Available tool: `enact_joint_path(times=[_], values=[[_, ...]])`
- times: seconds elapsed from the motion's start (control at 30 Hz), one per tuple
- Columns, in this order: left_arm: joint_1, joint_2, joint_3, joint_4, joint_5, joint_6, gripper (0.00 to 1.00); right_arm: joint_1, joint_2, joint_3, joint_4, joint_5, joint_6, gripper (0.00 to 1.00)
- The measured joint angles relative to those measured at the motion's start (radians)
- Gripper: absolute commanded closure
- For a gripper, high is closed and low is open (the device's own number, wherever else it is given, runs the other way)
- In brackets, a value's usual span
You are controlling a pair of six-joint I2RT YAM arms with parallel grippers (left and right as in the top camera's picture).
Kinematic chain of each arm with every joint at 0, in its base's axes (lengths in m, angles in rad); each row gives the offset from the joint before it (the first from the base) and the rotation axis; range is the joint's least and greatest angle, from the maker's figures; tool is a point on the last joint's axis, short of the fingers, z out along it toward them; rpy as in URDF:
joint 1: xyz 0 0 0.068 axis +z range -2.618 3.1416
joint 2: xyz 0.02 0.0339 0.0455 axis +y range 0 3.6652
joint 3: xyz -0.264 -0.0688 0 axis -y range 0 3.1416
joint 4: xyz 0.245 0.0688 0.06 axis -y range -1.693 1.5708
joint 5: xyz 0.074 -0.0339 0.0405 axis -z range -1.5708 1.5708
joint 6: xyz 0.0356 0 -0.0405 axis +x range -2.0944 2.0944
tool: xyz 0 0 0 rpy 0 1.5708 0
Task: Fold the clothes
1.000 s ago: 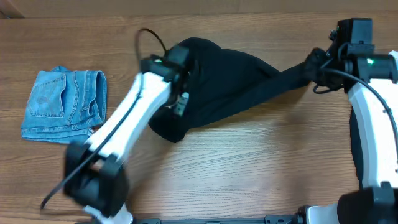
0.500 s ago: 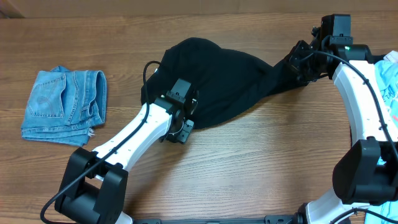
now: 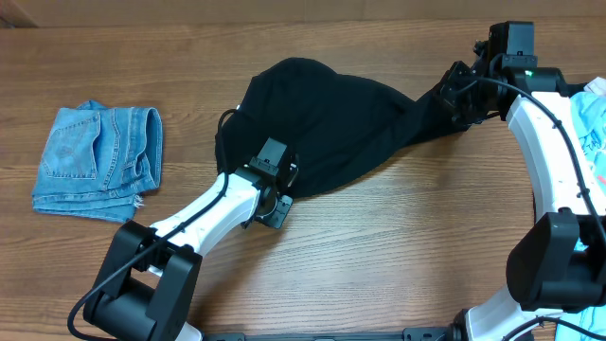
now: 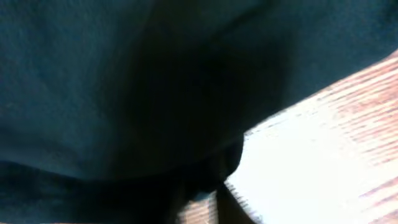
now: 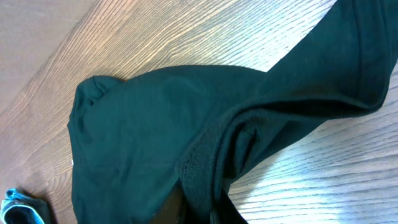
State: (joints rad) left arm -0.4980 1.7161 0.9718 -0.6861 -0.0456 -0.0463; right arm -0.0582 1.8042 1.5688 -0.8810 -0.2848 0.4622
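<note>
**Item under task.** The black garment lies unfolded on the middle of the table, toward its far side. Its main body forms a rounded, bunched mass. One corner is drawn out to the right into a narrow, taut tail. No label is visible on it in any view.

**Right gripper.** The right gripper sits at the end of that tail. Its jaws are pressed together on the fabric. The right wrist view shows a ribbed hem gathered into folds and running straight in between the fingers at the bottom of the frame.

**Left gripper.** The left gripper is at the near edge of the garment's body, where cloth meets bare wood. Its jaws are closed. In the left wrist view dark cloth fills most of the frame and reaches down to the fingers. The picture is too blurred to confirm that cloth is caught between them.

**Other clothes.** A folded denim piece lies well apart at the left side of the table, untouched. A pale-blue printed garment shows at the right edge, partly hidden behind the right arm.

**Surface and surroundings.** The wooden table is brown with grain running left to right. It fills every view, and almost nothing of the room beyond can be seen.
</note>
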Motion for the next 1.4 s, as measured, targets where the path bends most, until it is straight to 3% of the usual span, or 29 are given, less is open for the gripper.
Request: enact_joint_path(times=[0.17,0.37,0.53,0.87,0.97,1.07,1.13,1.2,1.27,1.4], values=[[0.005,0.002,0.077,-0.148,-0.054,-0.042,0.96,0.0,0.0,0.0,-0.015,0.006,-0.047,0.91],[0.093,-0.025,0.473,-0.447,-0.137,-0.079,0.96,0.0,0.0,0.0,-0.128,0.138,-0.098,0.9],[0.193,-0.116,0.687,-0.493,-0.192,-0.051,0.96,0.0,0.0,0.0,-0.169,0.226,-0.111,0.89],[0.204,-0.121,0.699,-0.512,-0.238,-0.025,0.96,0.0,0.0,0.0,-0.306,0.238,-0.129,0.93],[0.204,-0.121,0.699,-0.546,-0.251,-0.025,0.96,0.0,0.0,0.002,-0.499,0.233,-0.167,0.93],[0.204,-0.121,0.699,-0.538,-0.262,-0.017,0.96,0.0,0.0,0.002,-0.501,0.214,-0.201,0.85],[0.204,-0.121,0.699,-0.504,-0.261,0.002,0.96,0.0,-0.001,0.001,-0.41,0.176,-0.21,0.76],[0.204,-0.114,0.699,-0.468,-0.254,0.021,0.96,0.0,0.0,-0.001,-0.322,0.143,-0.221,0.5],[0.204,-0.09,0.699,-0.44,-0.241,0.032,0.96,0.0,0.002,-0.001,-0.244,0.116,-0.227,0.34],[0.204,0.001,0.699,-0.436,-0.221,0.05,0.96,-0.001,0.022,-0.001,-0.166,0.111,-0.229,0.32]])
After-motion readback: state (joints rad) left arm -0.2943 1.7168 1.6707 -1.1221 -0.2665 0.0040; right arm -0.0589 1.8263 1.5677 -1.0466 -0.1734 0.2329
